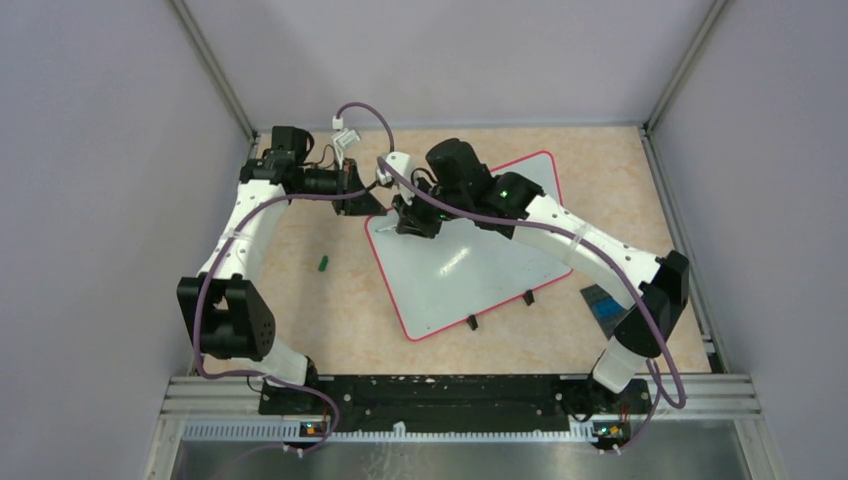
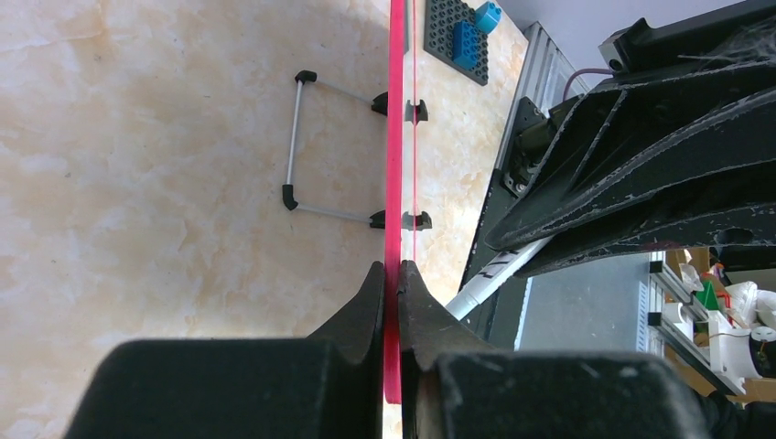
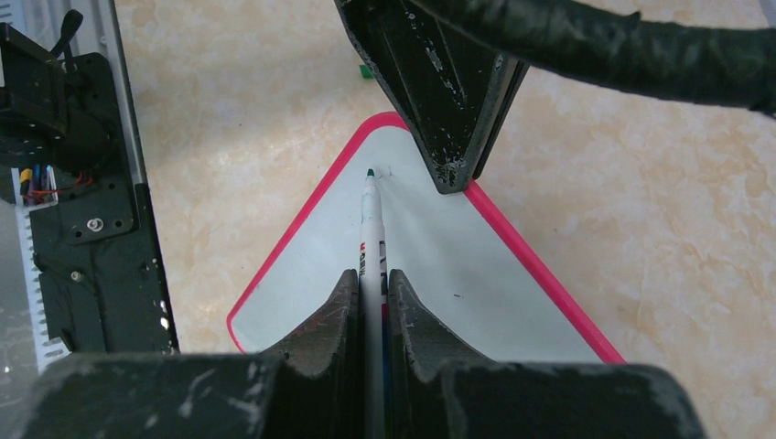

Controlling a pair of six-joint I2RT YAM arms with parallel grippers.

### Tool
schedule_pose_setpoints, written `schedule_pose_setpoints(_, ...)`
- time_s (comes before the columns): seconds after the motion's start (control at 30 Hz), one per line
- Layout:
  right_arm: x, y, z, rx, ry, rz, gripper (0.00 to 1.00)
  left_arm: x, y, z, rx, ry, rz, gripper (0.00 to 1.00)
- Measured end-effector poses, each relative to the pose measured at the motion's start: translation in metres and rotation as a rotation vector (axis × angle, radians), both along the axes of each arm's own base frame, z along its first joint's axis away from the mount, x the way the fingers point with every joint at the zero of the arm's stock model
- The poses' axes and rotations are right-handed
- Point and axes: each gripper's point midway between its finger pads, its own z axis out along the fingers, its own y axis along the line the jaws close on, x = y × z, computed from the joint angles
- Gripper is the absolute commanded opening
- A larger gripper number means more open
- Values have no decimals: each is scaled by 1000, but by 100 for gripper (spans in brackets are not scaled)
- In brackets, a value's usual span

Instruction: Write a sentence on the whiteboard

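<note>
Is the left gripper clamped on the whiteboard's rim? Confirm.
Yes, the left gripper is shut on the whiteboard, its red rim pinched between the jaws.

Lighting bright and diffuse, from overhead. Soft shadows on the table (image 1: 330,320). Faint sheen on the whiteboard (image 1: 450,270).

One whiteboard (image 1: 470,270), one marker (image 3: 370,219) (green tip), one plate (image 2: 444,27).

tabletop (image 1: 350,320): beige, marbled | small green piece (image 1: 323,264): lies alone on bare surface, 9 o'clock from centre | dark grey studded plate (image 1: 603,303): 4 o'clock, near right edge, partly hidden | blue bricks (image 2: 465,44): two on plate, one lighter
</note>
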Motion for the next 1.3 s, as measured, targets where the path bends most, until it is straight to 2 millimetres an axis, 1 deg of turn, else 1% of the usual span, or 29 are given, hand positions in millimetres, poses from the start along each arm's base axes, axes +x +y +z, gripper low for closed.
schedule_pose_setpoints(0.2,3,-1,-1,-8,-8,-15,0,0,0,0,0,-3,0,0)
schedule_pose_setpoints(0.3,3,-2,-6,-14,-4,-17,0,1,0,0,2,-5,1,0)
schedule_pose_setpoints(0.47,-4,-4,-24,-45,25,-3,0,3,1,-3,15,-12,9,0)
schedule_pose_setpoints(0.63,-11,-10,-36,-67,49,6,0,4,1,-3,16,-16,9,0)
schedule_pose_setpoints(0.87,-18,-13,-44,-83,66,18,0,4,1,-4,15,-17,8,0)
schedule_pose_setpoints(1.17,-24,-13,-47,-91,72,37,0,3,1,-3,10,-17,5,0)
schedule_pose_setpoints(1.23,-24,-13,-43,-89,73,38,0,3,1,-3,9,-17,4,0)
schedule_pose_setpoints(1.3,-22,-11,-33,-71,59,36,0,3,1,-3,9,-17,4,0)
